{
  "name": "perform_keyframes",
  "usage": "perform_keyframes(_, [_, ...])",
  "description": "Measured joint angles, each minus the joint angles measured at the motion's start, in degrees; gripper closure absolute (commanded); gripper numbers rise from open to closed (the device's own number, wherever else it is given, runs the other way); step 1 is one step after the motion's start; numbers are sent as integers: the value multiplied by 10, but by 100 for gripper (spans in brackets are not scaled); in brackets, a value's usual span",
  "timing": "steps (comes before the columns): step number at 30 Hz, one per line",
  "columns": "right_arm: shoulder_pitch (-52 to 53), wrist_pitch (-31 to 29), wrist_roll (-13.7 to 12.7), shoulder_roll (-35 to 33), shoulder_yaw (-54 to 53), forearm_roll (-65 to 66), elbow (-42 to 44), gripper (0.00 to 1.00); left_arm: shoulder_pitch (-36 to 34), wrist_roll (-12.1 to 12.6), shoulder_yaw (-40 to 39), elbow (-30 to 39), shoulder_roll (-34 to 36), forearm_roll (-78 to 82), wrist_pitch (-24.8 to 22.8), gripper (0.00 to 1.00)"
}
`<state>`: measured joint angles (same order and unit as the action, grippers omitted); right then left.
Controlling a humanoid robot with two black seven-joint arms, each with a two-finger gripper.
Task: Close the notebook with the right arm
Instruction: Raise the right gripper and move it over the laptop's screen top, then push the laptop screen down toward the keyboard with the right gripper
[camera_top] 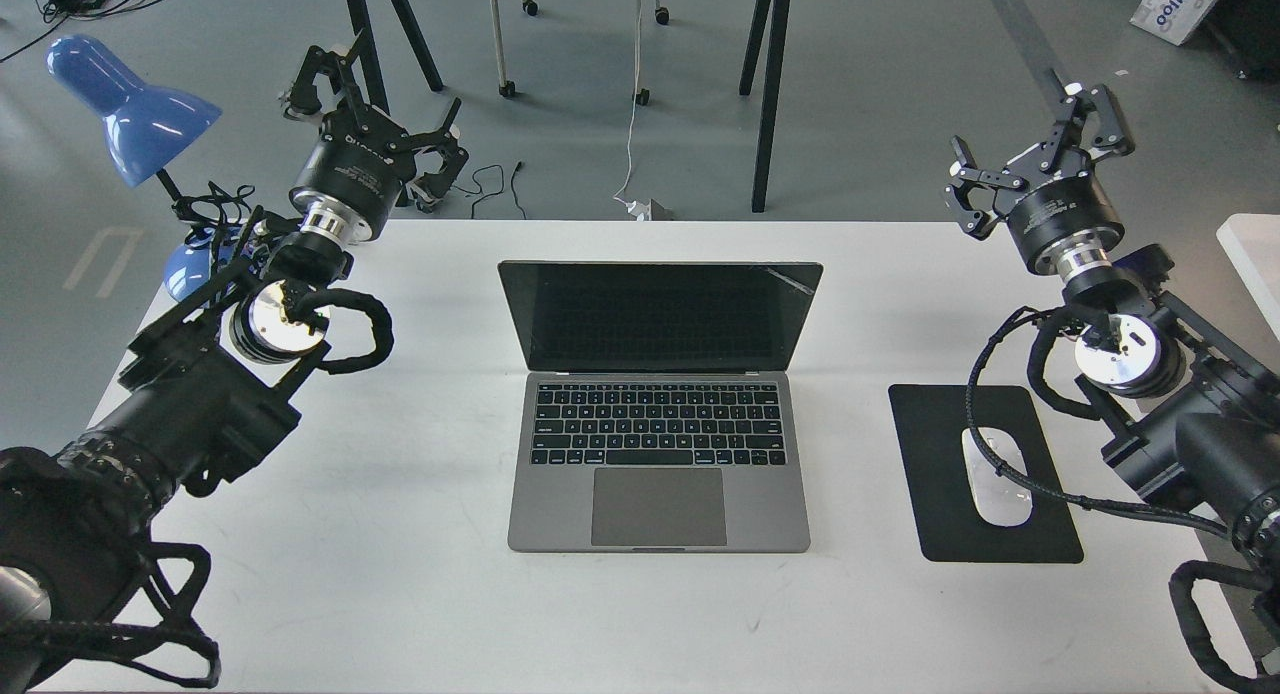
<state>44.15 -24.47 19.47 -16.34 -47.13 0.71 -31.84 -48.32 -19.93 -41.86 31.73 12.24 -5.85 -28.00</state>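
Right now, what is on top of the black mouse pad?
A white mouse lies on the mouse pad. A black cable from the right arm crosses over the mouse, hiding a strip of it and the pad.

Little lettering can be read. At the far right corner, on the floor, a white box [1180,4] carries blue letters at a slant; the part in view looks like "willoo", with the start cut off by the frame edge. The left gripper's [375,99] round black body has pale print on its side, and the right gripper's [1040,124] body bears a small white label, but both are too small to make out. The notebook's [658,414] keys have white legends, likewise too small to read one by one. The mouse pad [940,514] shows no marking.
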Motion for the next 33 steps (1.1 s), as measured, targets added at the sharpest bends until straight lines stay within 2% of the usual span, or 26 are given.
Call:
perform_keyframes(14, [32,11,-2,87,120,1,-18,0,1,0,0,0,1,0,0,0])
perform_keyframes(24, [15,8,-3,74,182,1,-90,0,1,1,0,0,1,1,0,0])
perform_keyframes(33, [2,6,0,34,284,10,-133,0,1,1,0,0,1,1,0,0])
